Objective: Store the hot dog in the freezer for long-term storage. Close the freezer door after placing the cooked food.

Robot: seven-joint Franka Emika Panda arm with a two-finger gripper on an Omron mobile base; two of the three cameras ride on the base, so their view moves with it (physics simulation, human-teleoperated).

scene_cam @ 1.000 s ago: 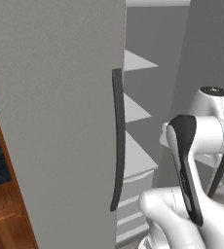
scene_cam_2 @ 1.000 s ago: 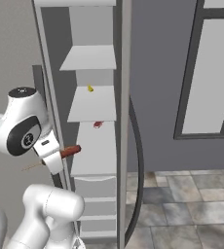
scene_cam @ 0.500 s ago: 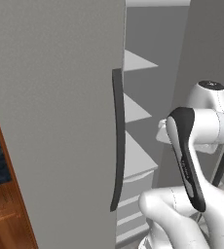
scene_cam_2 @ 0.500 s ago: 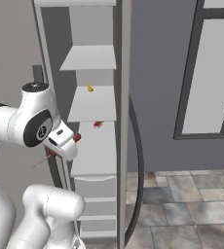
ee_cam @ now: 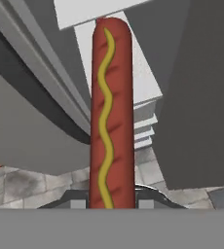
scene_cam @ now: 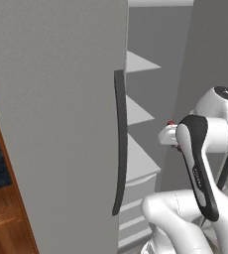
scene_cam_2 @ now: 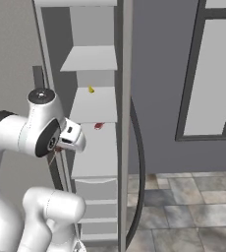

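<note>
My gripper (ee_cam: 111,202) is shut on the hot dog (ee_cam: 111,116), a reddish-brown sausage with a wavy yellow line that stands up from between the fingers. It points at the white shelves (ee_cam: 133,73) of the open freezer (scene_cam_2: 93,106). From the right base, the hand (scene_cam_2: 73,140) hangs just in front of the middle shelf, with a red tip of the hot dog (scene_cam_2: 58,148) beside it. That tip (scene_cam: 171,122) also peeks above the hand in the left base view. The freezer door (scene_cam_2: 126,123) stands wide open, edge-on, its dark handle (scene_cam_2: 139,162) curving outward.
The shut twin grey door (scene_cam: 56,114) with its dark handle (scene_cam: 118,144) fills the left. A small yellow item (scene_cam_2: 91,89) and a small red item (scene_cam_2: 99,126) lie on freezer shelves. White drawers (scene_cam_2: 98,206) sit below. A brown wooden cabinet (scene_cam: 7,218) stands far left; a window (scene_cam_2: 213,74) is at right.
The arm has swung round and carried the hand with the hot dog forward, closer to the freezer's shelves. The grip stays shut and the door has not moved.
</note>
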